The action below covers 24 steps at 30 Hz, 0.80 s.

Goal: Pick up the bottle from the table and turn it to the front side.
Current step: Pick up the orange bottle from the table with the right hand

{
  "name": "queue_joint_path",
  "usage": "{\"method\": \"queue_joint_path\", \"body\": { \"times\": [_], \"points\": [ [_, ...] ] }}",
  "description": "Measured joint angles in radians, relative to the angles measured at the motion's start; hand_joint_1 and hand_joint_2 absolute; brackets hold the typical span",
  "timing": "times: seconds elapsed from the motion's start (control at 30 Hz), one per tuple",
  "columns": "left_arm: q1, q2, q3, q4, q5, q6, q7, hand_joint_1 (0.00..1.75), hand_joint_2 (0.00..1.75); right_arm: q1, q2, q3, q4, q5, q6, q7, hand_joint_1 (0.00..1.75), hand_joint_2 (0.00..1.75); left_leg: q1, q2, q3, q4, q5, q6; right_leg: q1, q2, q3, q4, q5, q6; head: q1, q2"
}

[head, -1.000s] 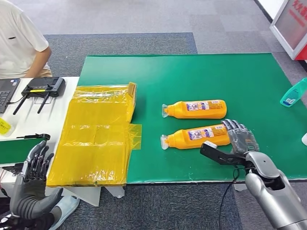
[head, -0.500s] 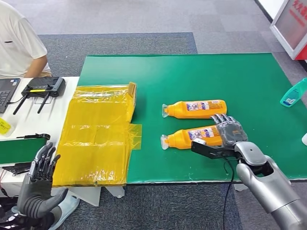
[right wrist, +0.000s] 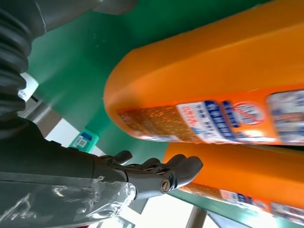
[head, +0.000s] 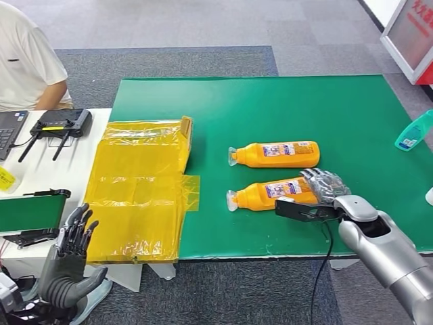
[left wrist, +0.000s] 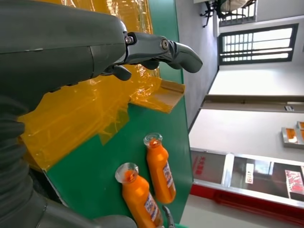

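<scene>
**Right hand open at the base end of the near bottle**

The right hand [head: 323, 184] reaches in over the green mat [head: 306, 115] and hovers open at the base end of the near orange bottle [head: 273, 193], its fingers [head: 319, 179] extended and not resting on the bottle's body. In the head view the hand hides that end of the bottle, and the fingers have not closed round it. The right wrist view [right wrist: 157, 176] gives what the head view cannot: the thumb and fingers extended and lying close alongside the orange body [right wrist: 215, 71], with the printed label facing the camera and no grip on the bottle.

The near bottle lies on its side on the mat, cap end towards the yellow sheet [head: 138, 189]. Just beyond it the far orange bottle [head: 275, 154] lies parallel, apart from the hand. The left wrist view shows both bottles end-on from the cap side [left wrist: 137, 197], clear caps ringed in orange.

The left hand [head: 72, 261] is raised low at the robot's left, off the mat, fingers spread and holding nothing; its wrist camera confirms the thumb and fingers [left wrist: 161, 47] standing apart over the yellow sheet.

A teal bottle [head: 415, 132] lies at the mat's far right edge. At the left a person in a white shirt [head: 26, 61] sits by a white table [head: 56, 169] bearing a black controller [head: 61, 124].
</scene>
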Motion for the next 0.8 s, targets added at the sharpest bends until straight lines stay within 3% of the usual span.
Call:
{"method": "queue_joint_path", "body": {
  "times": [0.17, 0.43, 0.8],
  "points": [
    [0.000, 0.013, -0.021, 0.009, 0.006, 0.007, 0.000, 0.00, 1.75, -0.048, -0.014, 0.053, 0.043, -0.029, 0.005, -0.001, 0.00, 1.75, 0.000, 0.000, 0.000, 0.000, 0.000, 0.000, 0.000, 0.000, 0.000, 0.000, 0.000, 0.000, 0.000, 0.000],
    [-0.006, 0.021, -0.049, 0.036, 0.007, 0.010, 0.002, 0.00, 1.75, -0.041, -0.030, 0.090, 0.054, -0.069, -0.039, 0.016, 0.00, 1.75, 0.000, 0.000, 0.000, 0.000, 0.000, 0.000, 0.000, 0.000, 0.000, 0.000, 0.000, 0.000, 0.000, 0.000],
    [-0.020, 0.032, -0.082, 0.068, 0.010, 0.017, 0.002, 0.00, 1.75, -0.051, 0.008, 0.114, 0.091, -0.069, -0.053, 0.024, 0.00, 1.75, 0.000, 0.000, 0.000, 0.000, 0.000, 0.000, 0.000, 0.000, 0.000, 0.000, 0.000, 0.000, 0.000, 0.000]
  ]
}}
